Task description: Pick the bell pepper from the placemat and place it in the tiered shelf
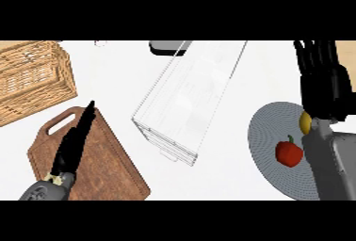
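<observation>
The red bell pepper (288, 153) with a green stem lies on the round grey placemat (271, 141) at the right. My right hand (323, 80) is above the placemat's far edge, beyond the pepper, its fingers straight and pointing away, holding nothing. Its grey forearm passes just right of the pepper and covers part of the mat. The clear tiered shelf (188, 99) stands in the middle, tilted in the view. My left hand (75, 136) is at the lower left over the cutting board, with straight fingers and nothing in it.
A yellow object (304, 121) sits on the placemat beside my right wrist, partly hidden. A wooden cutting board (104, 164) lies at the lower left. A wicker basket (31, 77) stands at the upper left. A grey object (169, 47) lies behind the shelf.
</observation>
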Motion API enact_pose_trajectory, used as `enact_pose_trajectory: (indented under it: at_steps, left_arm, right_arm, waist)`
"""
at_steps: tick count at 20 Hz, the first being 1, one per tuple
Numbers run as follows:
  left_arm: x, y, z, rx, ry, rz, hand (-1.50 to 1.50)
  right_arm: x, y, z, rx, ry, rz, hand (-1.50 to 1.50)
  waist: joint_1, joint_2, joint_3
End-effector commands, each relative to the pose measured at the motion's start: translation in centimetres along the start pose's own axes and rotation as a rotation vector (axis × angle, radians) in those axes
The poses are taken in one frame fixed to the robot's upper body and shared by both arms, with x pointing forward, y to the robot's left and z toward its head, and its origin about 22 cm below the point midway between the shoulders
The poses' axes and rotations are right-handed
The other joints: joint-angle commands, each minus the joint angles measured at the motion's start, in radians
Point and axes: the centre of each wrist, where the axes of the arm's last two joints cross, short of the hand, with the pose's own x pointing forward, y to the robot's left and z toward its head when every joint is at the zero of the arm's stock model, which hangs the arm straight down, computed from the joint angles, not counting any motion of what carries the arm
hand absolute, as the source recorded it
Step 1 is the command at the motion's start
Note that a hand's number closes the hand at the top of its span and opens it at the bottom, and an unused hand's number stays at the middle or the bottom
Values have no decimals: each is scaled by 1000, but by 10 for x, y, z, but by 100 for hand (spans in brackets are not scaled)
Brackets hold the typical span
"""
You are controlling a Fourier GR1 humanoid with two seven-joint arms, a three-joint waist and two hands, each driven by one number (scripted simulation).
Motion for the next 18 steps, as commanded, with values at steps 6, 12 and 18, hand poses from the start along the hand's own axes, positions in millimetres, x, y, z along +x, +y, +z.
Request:
enact_pose_trajectory:
  at_steps: [6,12,18]
  left_arm:
    - [68,30,-13,181,-198,178,0]
    - [54,29,3,167,-148,231,0]
    - [56,34,17,141,-132,226,0]
  right_arm:
    - [-31,-85,42,-67,239,358,150]
    - [-19,-146,75,-326,159,242,-150]
    - [33,-143,98,-7,319,459,-150]
  waist:
    - [61,-21,13]
    - [41,-17,12]
    - [28,-24,10]
